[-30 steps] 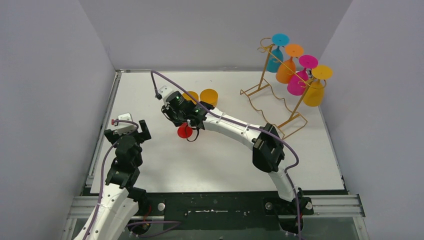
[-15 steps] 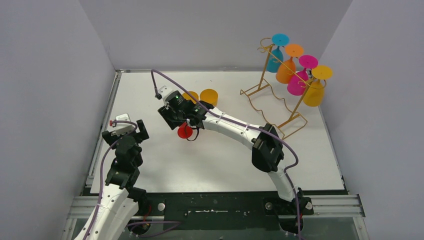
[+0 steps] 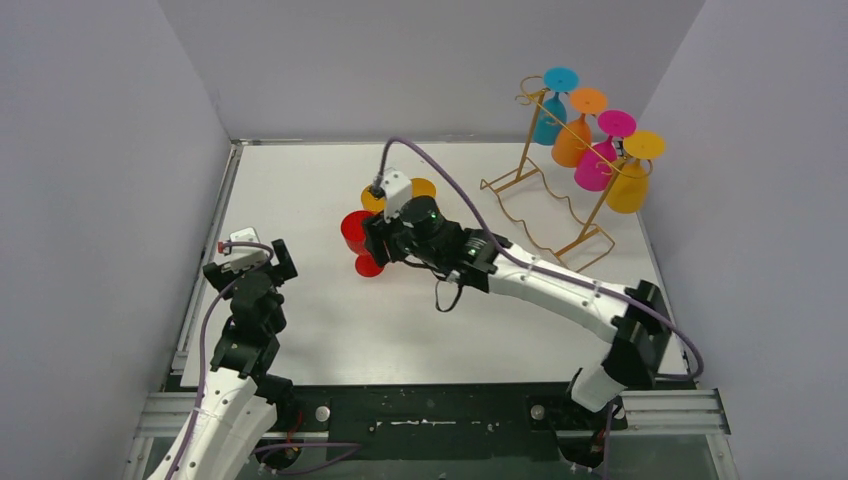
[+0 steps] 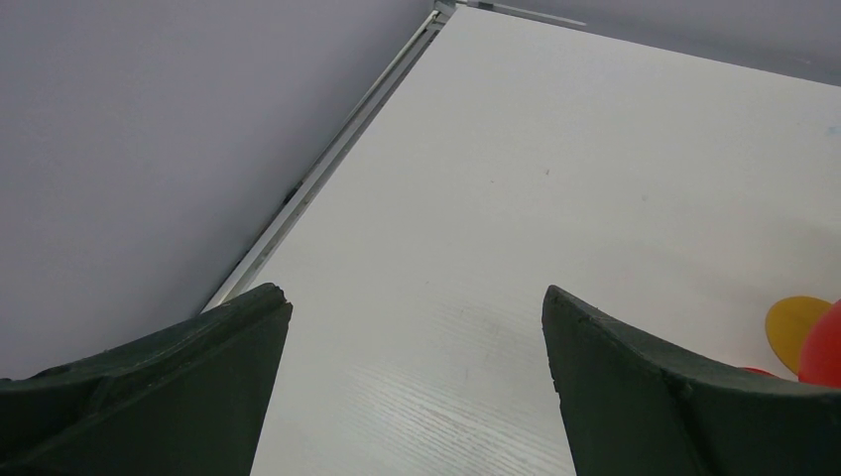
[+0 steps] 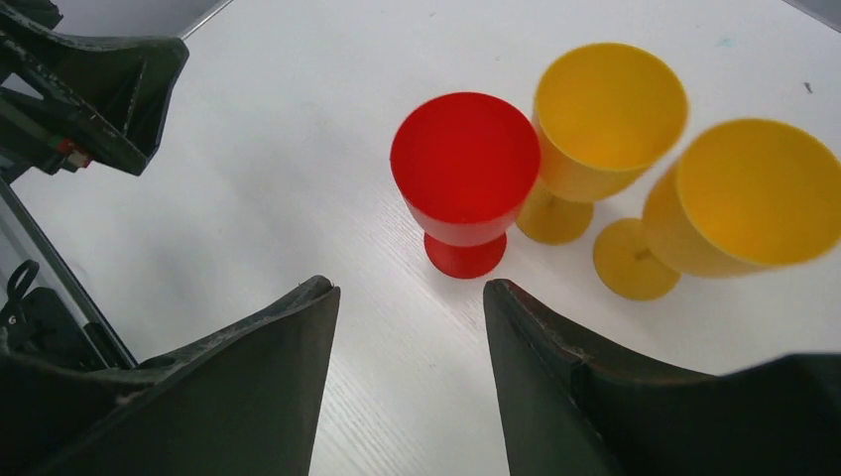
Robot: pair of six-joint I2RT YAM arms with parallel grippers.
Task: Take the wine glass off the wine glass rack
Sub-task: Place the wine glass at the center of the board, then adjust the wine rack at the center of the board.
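Observation:
The gold wire wine glass rack [image 3: 540, 205] stands at the back right, with a blue [image 3: 547, 122], an orange [image 3: 572, 143], a magenta [image 3: 595, 168] and a yellow wine glass [image 3: 629, 186] hanging upside down from it. A red wine glass [image 3: 353, 232] [image 5: 464, 169] stands upright on the table, left of centre. My right gripper [image 3: 377, 247] [image 5: 409, 293] is open and empty, just to the right of that glass and not touching it. My left gripper [image 3: 255, 263] [image 4: 415, 297] is wide open over bare table near the left edge.
Two yellow glasses [image 5: 605, 124] [image 5: 754, 193] stand upright beside the red one, on its far side. The right arm's elbow [image 3: 640, 340] sits low at the front right. Grey walls enclose the table on three sides.
My right gripper has opened and let go of the red glass, which now stands on the table. The right arm has swung back to the right. The left arm has barely moved.

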